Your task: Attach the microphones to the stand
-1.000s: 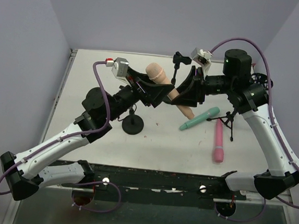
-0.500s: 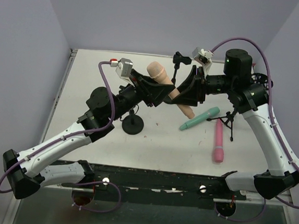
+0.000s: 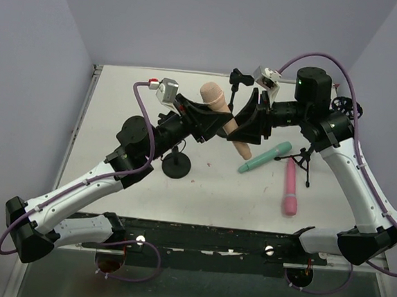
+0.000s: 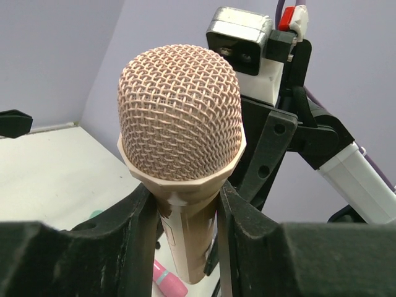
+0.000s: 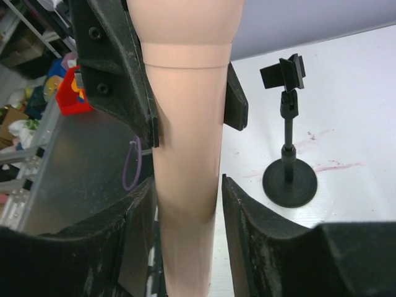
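Peach-tan microphone (image 4: 179, 124) is clamped by left gripper (image 4: 185, 207) while right gripper (image 5: 187, 195) opens around it.

We see pale lavender walls (image 3: 216, 25) rising behind and to either side of the left gripper (image 3: 218, 120) and right gripper (image 3: 245, 128). Below them lies a white table (image 3: 118, 114), faintly smudged with reddish stains (image 5: 334, 167). In the right wrist view, past that gripper's left finger, a grey metal surface (image 5: 80, 185) meets colourful clutter (image 5: 37, 93). The light is soft and even.
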Controlling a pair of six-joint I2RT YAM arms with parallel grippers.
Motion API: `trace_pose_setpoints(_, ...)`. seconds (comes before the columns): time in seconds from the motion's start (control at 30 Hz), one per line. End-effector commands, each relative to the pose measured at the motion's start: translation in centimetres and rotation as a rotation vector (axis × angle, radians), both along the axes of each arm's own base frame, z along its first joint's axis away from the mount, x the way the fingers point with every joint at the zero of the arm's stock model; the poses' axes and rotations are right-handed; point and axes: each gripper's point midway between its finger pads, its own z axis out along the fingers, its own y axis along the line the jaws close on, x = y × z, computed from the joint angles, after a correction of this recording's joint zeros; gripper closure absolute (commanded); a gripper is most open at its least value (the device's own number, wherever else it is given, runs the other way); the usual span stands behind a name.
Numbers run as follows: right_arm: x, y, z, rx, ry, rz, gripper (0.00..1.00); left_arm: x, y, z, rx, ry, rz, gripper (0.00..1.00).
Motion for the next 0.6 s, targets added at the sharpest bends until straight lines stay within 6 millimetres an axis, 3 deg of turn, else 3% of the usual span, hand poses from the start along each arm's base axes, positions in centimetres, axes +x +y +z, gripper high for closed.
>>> trace_pose_setpoints(0.0, -0.1, -0.3, -1.2, -0.02, 0.014, -0.012, 0.39, -1.7, 1.3, 3.0, -0.068, -0.109, -0.016, 0.99)
trace_pose_setpoints(0.1, 0.0, -0.4, -2.2, -0.036, 0.021, -0.016, 0.22, -1.9, 1.7, 3.4, -0.07, -0.128, -0.007, 1.0)
trace_pose_setpoints(0.2, -0.2, -0.5, -3.1, -0.045, 0.023, 0.0, 0.16, -2.0, 1.9, 3.6, -0.067, -0.14, -0.003, 1.0)
trace_pose_setpoints(0.57, -1.1, -0.4, -3.1, -0.028, 0.039, 0.066, 0.24, -1.8, 1.7, 3.6, -0.043, -0.158, -0.004, 1.0)
